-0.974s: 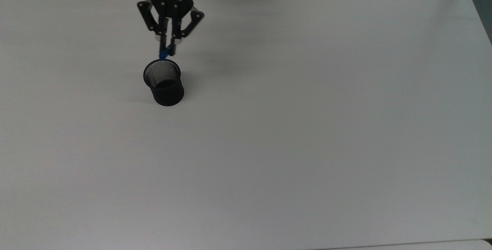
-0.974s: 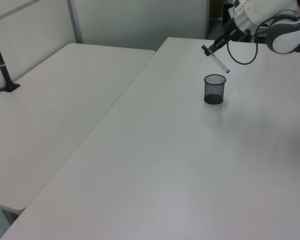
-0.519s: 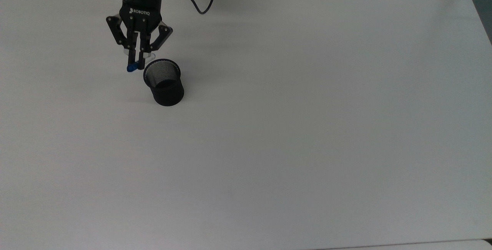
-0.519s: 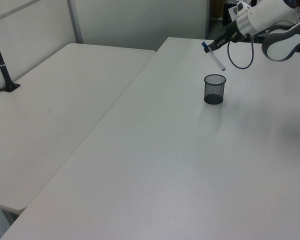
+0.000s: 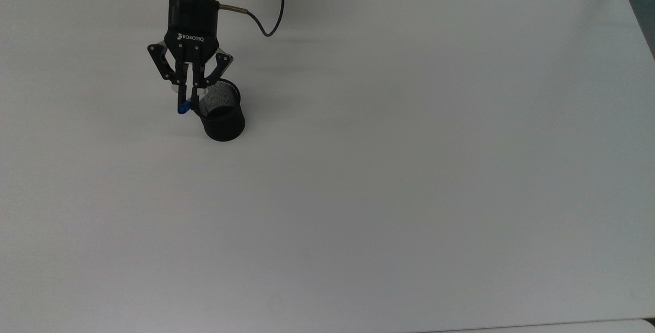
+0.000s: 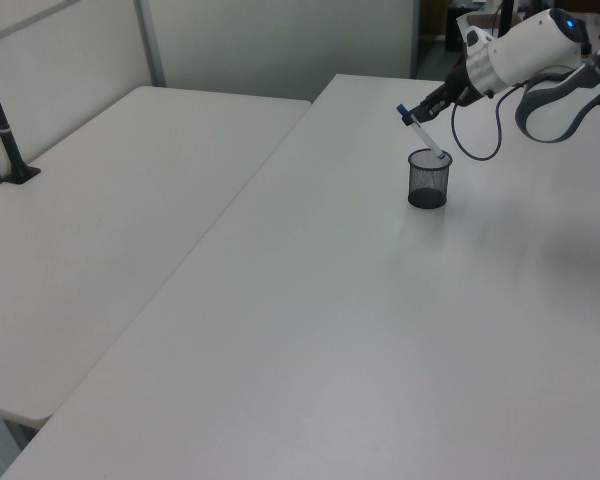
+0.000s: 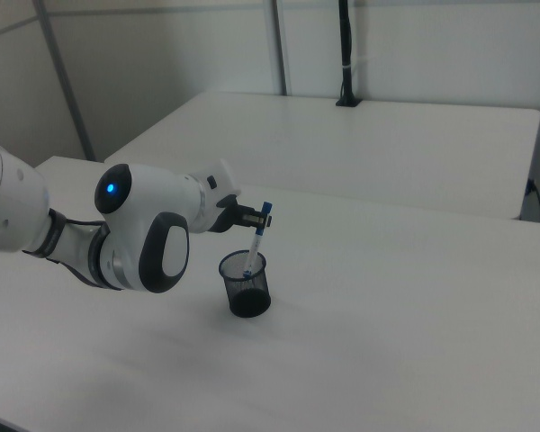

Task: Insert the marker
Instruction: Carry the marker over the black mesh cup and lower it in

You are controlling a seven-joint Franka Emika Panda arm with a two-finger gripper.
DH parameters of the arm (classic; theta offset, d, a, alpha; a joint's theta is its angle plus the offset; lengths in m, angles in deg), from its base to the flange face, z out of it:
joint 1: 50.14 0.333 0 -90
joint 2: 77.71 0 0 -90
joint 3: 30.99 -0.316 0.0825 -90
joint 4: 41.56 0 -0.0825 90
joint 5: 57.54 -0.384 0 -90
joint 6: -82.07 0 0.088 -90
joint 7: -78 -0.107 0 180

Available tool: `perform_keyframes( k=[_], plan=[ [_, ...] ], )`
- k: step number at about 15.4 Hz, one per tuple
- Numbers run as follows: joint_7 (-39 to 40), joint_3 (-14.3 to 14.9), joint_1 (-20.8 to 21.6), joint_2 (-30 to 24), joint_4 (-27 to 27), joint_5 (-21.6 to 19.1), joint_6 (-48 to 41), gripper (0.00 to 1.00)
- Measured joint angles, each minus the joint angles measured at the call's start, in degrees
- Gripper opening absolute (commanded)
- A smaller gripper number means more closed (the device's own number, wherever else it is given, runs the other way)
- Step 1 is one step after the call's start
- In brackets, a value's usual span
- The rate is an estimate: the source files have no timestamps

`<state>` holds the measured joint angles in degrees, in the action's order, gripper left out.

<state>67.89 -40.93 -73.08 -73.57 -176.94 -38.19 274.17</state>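
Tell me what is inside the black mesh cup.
The marker's lower end is inside the mesh cup, tilted and held near its blue cap by the gripper. The cup's bottom is hidden.

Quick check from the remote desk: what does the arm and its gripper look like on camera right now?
The arm has glossy white shells with dark grey joint covers and a blue light on one joint. The gripper is black, with two slim fingers on scissor-like linkages, white ROBOTIQ lettering on its body, and a silver collar above. A black cable loops from the gripper's side back toward the arm.

Marker (image 7: 256,243) tip inside cup (image 7: 245,284), tilted.
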Motion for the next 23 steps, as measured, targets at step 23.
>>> perform_keyframes(
  k=[23],
  plan=[
    [8.64, -0.29, 1.43, 2.77, -0.12, 0.17, -1.38, 0.10]
  ],
)
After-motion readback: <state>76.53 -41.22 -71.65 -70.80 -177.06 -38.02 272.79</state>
